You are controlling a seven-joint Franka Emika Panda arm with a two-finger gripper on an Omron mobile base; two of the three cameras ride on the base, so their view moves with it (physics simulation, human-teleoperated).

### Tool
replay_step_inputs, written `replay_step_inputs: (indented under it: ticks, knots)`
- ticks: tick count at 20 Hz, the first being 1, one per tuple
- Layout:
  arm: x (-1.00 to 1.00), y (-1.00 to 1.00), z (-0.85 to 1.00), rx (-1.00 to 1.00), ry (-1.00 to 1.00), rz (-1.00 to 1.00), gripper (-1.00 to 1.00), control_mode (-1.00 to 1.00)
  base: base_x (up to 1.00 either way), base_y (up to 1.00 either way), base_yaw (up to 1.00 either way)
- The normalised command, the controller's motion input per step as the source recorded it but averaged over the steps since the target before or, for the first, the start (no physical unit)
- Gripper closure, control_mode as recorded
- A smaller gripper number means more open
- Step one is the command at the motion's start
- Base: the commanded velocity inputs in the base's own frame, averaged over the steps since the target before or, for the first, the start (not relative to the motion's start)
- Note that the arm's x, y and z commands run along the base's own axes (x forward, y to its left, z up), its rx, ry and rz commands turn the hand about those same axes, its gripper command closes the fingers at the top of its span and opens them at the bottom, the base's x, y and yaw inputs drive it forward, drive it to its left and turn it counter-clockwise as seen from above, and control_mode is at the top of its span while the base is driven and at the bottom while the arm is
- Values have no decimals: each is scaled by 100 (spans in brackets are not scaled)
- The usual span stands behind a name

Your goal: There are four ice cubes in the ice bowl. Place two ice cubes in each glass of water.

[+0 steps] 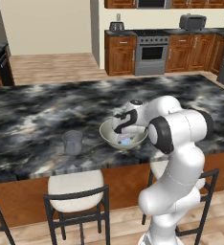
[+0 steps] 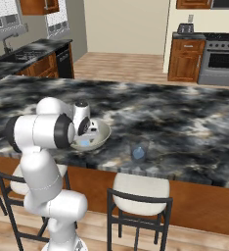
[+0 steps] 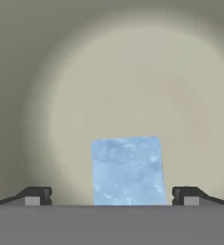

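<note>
Jaws [image 3: 112, 196] are spread wide, one dark tip at each side of a pale blue ice cube [image 3: 127, 171], with clear gaps left between the tips and the cube's faces; nothing is pinched. The cube is seen lying on the smooth floor of the ice bowl [image 3: 133, 72], whose beige inner wall curves up all around it.

From the left base view, a grey glass of water [image 1: 72, 142] is found on the dark marbled tabletop [image 1: 47, 110], near the front edge and apart from the bowl to its right. The ice bowl [image 1: 109, 131] stands just right of it, also close to the front edge, with a bluish patch of ice [image 1: 126, 141] visible inside. The white arm is bent over the bowl, the hand pointed down into it past the rim. Wide bare stone is left behind the bowl and to the far side of the tabletop.

From the right base view, the ice bowl [image 2: 103, 135] is seen beside the arm's elbow, and a second glass of water [image 2: 139, 151] stands to its right, near the front edge, with open tabletop beyond it.

Two glasses and one bowl are counted; the number of cubes in the bowl cannot be told. Three stools [image 1: 77, 191] are tucked below the front edge.
</note>
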Motion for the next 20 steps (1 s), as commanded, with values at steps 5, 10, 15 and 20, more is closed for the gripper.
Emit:
replay_step_inputs:
  ticks: [5, 10, 15, 20]
  knots:
    - [0, 0, -19, 0, 0, 3, -100, -100, 0, 0, 0]
    - [0, 0, -18, 0, 0, 3, -100, -100, 0, 0, 0]
    - [0, 0, -18, 0, 0, 3, -100, -100, 0, 0, 0]
    - [0, 0, -17, 0, 0, 4, 100, -100, 0, 0, 0]
